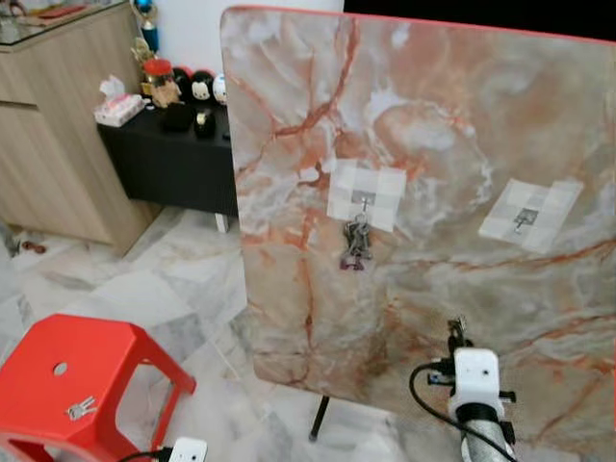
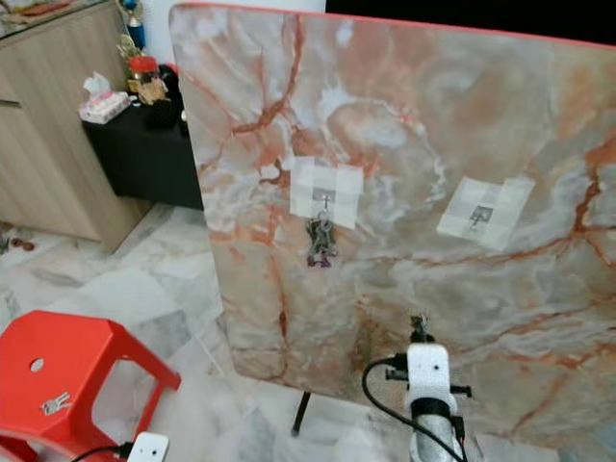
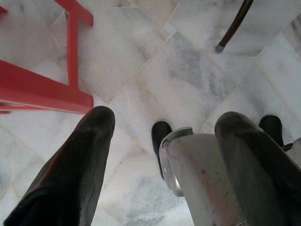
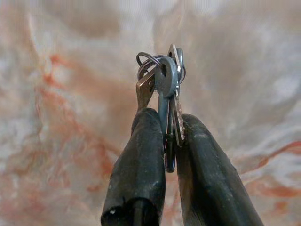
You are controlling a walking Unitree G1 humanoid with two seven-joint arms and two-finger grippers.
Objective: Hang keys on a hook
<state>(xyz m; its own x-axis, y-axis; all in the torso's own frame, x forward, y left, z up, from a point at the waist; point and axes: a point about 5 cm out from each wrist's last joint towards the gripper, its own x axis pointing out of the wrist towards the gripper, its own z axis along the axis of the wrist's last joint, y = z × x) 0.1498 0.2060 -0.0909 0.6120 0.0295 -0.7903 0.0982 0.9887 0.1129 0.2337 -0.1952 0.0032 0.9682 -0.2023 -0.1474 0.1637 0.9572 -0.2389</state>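
- My right pincer (image 4: 170,141) was clamped on a bunch of keys (image 4: 162,89), their ring and heads standing up above my fingertips, low in front of the upright marble-patterned board (image 1: 433,125).
- The step in hand, as I judged it, was carrying this bunch up to a hook.
- The free hook (image 1: 523,218) sat on a taped patch on the board, above my right arm; the other hook (image 1: 364,200) already carried a bunch (image 1: 355,243).
- The next move called for lifting the pincer to the free hook and slipping the ring over its tip; the ring was small, so I reckoned alignment would be the hard part.
- My left pincer (image 3: 160,136) hung idle with its fingers spread, above the tiled floor (image 3: 188,70).
- A red stool (image 1: 72,371) stood on my left with one more key set (image 1: 81,408) on its seat.
- Nothing stood between my pincer and the board.
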